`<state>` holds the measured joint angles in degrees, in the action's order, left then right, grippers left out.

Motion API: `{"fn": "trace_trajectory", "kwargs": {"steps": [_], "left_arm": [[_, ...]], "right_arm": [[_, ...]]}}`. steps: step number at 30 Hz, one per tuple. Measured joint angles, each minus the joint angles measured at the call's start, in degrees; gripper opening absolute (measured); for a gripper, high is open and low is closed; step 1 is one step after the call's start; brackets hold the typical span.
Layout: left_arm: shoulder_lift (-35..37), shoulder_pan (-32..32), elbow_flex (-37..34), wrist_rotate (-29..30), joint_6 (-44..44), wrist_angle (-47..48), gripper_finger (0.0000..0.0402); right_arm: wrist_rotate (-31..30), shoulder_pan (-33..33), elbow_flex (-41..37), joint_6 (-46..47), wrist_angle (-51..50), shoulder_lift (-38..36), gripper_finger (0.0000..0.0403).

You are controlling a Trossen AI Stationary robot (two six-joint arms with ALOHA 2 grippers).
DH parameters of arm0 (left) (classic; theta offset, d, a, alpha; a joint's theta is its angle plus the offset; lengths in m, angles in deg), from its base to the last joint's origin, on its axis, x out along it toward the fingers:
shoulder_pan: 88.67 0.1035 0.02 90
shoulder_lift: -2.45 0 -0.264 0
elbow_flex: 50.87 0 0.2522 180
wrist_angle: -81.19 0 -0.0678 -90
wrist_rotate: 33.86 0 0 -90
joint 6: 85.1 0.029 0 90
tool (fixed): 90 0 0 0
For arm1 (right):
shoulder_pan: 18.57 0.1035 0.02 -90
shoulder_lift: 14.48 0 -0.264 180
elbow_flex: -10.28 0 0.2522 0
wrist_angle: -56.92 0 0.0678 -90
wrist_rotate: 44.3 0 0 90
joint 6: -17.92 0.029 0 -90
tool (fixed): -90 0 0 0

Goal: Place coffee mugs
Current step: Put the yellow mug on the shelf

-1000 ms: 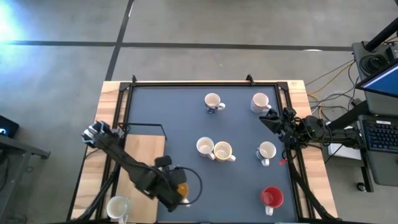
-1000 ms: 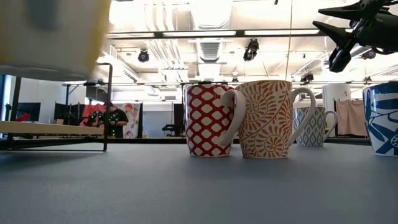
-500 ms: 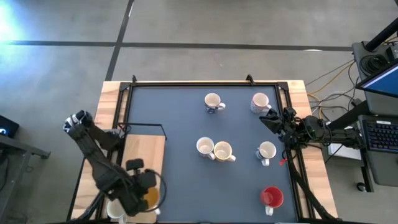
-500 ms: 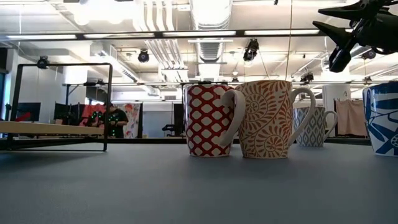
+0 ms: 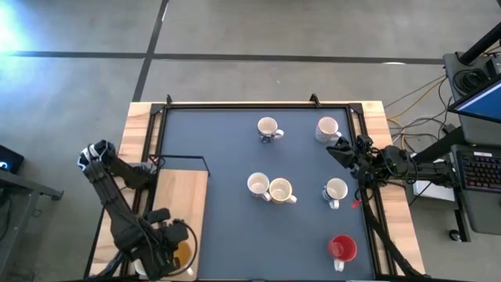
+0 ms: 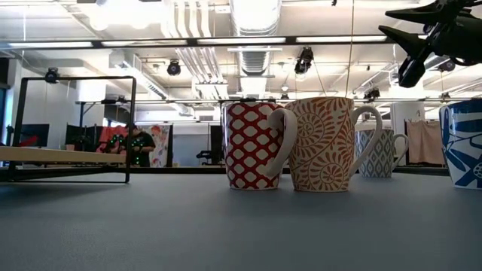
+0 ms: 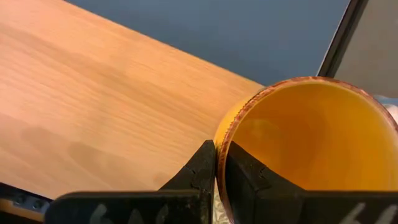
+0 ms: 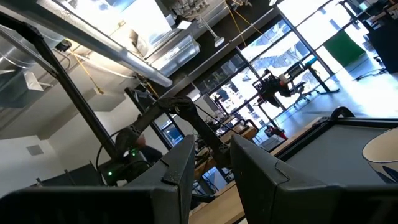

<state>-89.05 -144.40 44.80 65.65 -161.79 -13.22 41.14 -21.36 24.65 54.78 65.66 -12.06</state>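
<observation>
My left gripper point(image 5: 171, 244) is at the table's near left corner, over the wooden board point(image 5: 182, 196), shut on the orange mug point(image 5: 183, 252). A white mug point(image 5: 141, 269) shows partly beside it, under the arm. Five white mugs stand upright on the dark mat: two at the far side point(image 5: 268, 128) point(image 5: 327, 129), a touching pair in the middle point(image 5: 258, 185) point(image 5: 281, 190), and one at the right point(image 5: 335, 190). A red mug point(image 5: 341, 248) stands near the right front. My right gripper point(image 5: 338, 149) hangs open above the mat's right edge, holding nothing. My left gripper holds the orange mug by its rim point(image 7: 219, 134), one finger point(image 7: 244, 174) inside the cup and the other point(image 7: 200, 169) outside against the wall. The mug stays upright, mouth up, over the wooden board; whether its base rests on the board, I cannot tell.
A black wire frame point(image 5: 185, 160) stands along the board's far side. The mat point(image 5: 227, 157) has free room on its left half and near the front middle. In the low view the patterned mugs point(image 6: 324, 143) stand in a row across the mat.
My left gripper has carried the orange mug from above the mat's near left part toward the table's left edge, over the wooden board, keeping its hold. The mug has left the low view. The right arm has kept still.
</observation>
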Motion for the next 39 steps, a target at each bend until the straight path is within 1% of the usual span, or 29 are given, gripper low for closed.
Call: {"fn": "trace_trajectory", "kwargs": {"steps": [4, 10, 15, 24, 35, 39], "left_arm": [[0.00, -0.59, -0.59, 0.03, -1.78, -1.35, 0.0006], [0.00, -1.30, -2.66, 0.06, -4.04, -6.04, 0.0006], [0.00, -2.03, -3.08, 0.42, -5.52, -7.18, 0.0006], [0.00, -3.10, -3.08, 0.41, -7.37, -6.22, 0.0007], [0.00, -3.46, -3.06, 0.04, -12.97, -5.66, 0.0007], [0.00, -3.53, -3.02, 0.14, -13.87, -5.77, 0.0016]], "right_arm": [[0.01, 0.00, -0.02, 0.01, -0.02, 0.00, 0.0093], [0.01, 0.01, -0.01, 0.01, -0.01, 0.00, 0.0093], [0.02, 0.00, -0.02, 0.00, 0.00, 0.00, 0.0093], [0.02, 0.02, -0.02, 0.00, -0.02, 0.00, 0.0093], [0.00, 0.01, -0.02, 0.01, -0.02, 0.00, 0.0093], [0.00, 0.00, -0.02, 0.02, 0.00, 0.00, 0.0093]]}}
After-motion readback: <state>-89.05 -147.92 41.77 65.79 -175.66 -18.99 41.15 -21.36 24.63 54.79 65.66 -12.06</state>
